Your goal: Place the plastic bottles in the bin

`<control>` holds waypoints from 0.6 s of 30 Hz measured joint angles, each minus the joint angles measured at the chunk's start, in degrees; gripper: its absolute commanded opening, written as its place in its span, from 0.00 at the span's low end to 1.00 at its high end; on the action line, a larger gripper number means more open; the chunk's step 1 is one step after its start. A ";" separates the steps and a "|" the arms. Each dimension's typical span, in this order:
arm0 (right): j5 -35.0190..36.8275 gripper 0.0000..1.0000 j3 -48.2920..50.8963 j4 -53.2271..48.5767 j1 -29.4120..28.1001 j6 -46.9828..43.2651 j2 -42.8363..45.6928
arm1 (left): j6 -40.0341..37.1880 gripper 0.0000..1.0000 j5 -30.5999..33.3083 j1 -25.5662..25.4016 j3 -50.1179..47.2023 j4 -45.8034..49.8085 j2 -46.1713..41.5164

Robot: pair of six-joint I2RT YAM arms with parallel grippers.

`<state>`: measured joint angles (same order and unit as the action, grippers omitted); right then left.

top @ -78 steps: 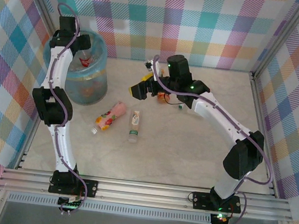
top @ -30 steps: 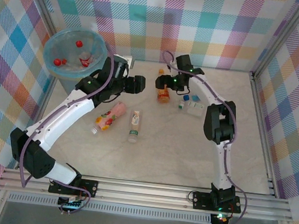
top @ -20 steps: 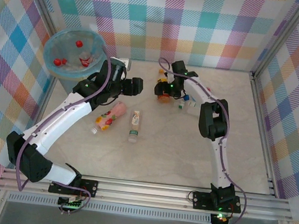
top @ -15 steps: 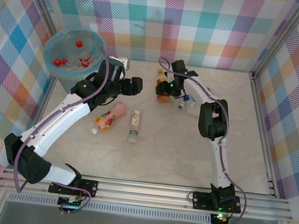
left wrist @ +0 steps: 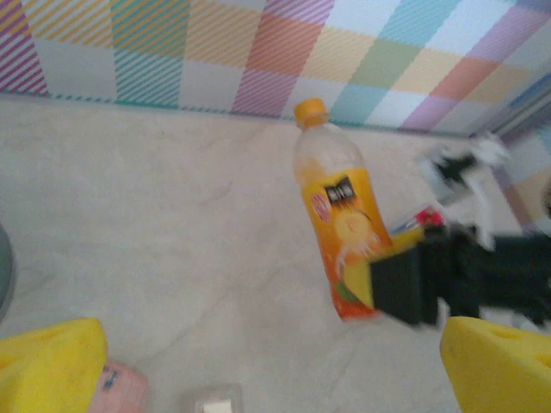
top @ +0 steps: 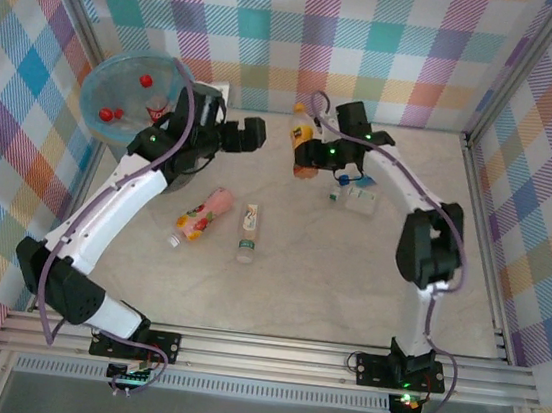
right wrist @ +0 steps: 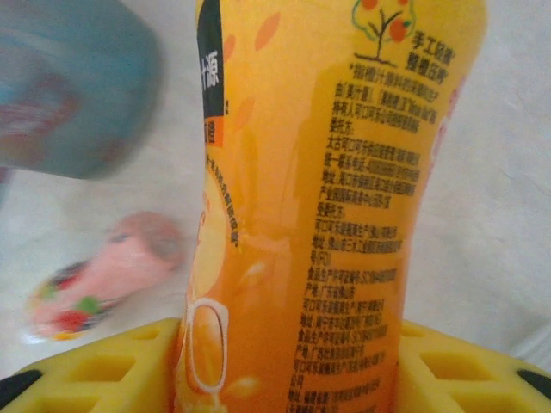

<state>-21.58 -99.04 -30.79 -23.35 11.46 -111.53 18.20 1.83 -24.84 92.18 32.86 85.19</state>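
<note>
Pink bottle [top: 205, 214] and white-label bottle [top: 249, 231] lie side by side on the desk [top: 327, 283], nearest the bases. Further back, clear bottles [top: 358, 194] sit beside the right arm. Right tool [top: 305, 158] pinches the orange bottle [top: 301, 134] low on its body, cap up, slightly tilted. Left tool [top: 253, 133] has fingers spread, holding nothing, just beside the bin [top: 99, 72]. Bin is far left, red-capped bottles [top: 118, 115] inside.

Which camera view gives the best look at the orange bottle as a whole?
The left wrist view: the orange bottle shows from cap to base, slightly blurred. The top external view shows it small, held by the right gripper. The right wrist view gives part of its label, close up between yellow fingers.
</note>
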 measured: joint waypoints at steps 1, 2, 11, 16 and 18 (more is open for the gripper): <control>-1.81 0.52 2.97 2.27 0.00 0.33 3.21 | 0.70 0.96 -1.95 0.92 1.64 -0.09 1.31; -3.91 0.52 5.70 4.55 0.00 0.52 6.05 | 1.51 0.94 -4.02 1.70 2.86 -0.31 2.43; -20.61 0.52 18.84 17.99 -0.98 1.84 13.49 | 8.28 0.81 -19.04 3.98 9.27 -3.91 9.84; -24.37 0.52 20.65 20.26 -2.29 2.29 13.49 | 9.97 0.75 -21.84 3.98 9.99 -4.70 12.28; -25.42 0.52 20.65 21.53 -2.97 2.29 13.49 | 10.51 0.74 -21.94 3.98 9.99 -4.50 13.09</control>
<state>-47.00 -78.39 -9.26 -26.33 13.76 -98.04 28.71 -20.12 -20.86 102.17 28.36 98.28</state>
